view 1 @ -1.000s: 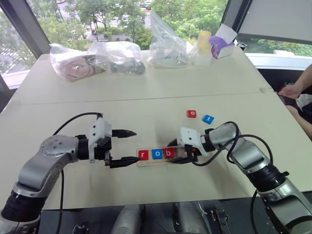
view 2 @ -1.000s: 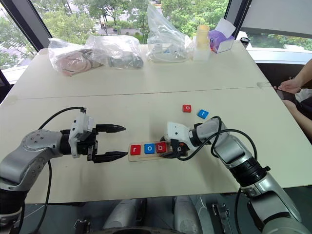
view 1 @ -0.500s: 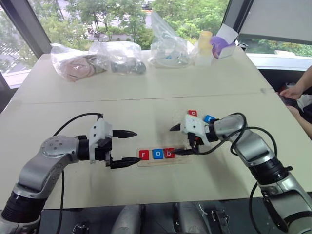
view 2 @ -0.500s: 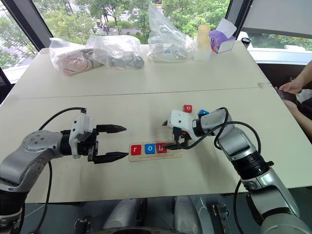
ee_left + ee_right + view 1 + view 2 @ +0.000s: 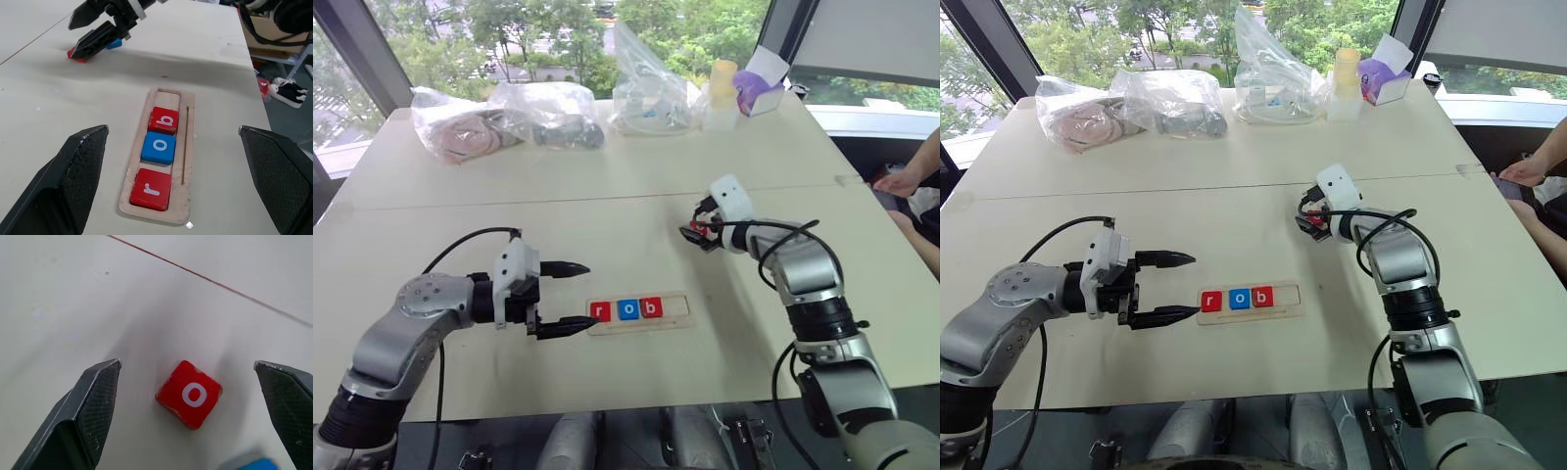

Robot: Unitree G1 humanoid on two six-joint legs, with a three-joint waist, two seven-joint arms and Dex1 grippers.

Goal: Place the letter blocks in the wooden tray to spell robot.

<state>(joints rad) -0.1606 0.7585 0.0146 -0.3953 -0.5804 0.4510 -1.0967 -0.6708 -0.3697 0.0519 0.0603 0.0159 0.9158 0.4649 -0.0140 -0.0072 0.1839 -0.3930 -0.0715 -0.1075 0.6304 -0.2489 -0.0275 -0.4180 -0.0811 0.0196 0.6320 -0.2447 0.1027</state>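
- Tray point(image 5: 675, 311) lying lengthwise near the front of the table point(image 5: 607, 211), three tiles seated from its left end: red r point(image 5: 600, 311), blue o point(image 5: 628, 309), red b point(image 5: 651, 307). Right part bare, likely kept for the last two letters.
- Right gripper point(image 5: 188, 382) spread wide, empty, poised over the loose red o point(image 5: 190, 394), one finger either side and neither touching; probably lined up to pinch it as the fourth letter.
- A blue tile point(image 5: 115, 44) just beside that red o, letter hidden; presumably the t, left for last.
- Left gripper point(image 5: 570, 297) also wide open, holding nothing, parked just left of the tray end; perhaps waiting out of the way or ready to steady the tray.
- Count: five tiles, three red and two blue; three seated, two loose. One tray. Two grippers, both empty.
- Far edge: three clear bags point(image 5: 504, 117), unrelated clutter.
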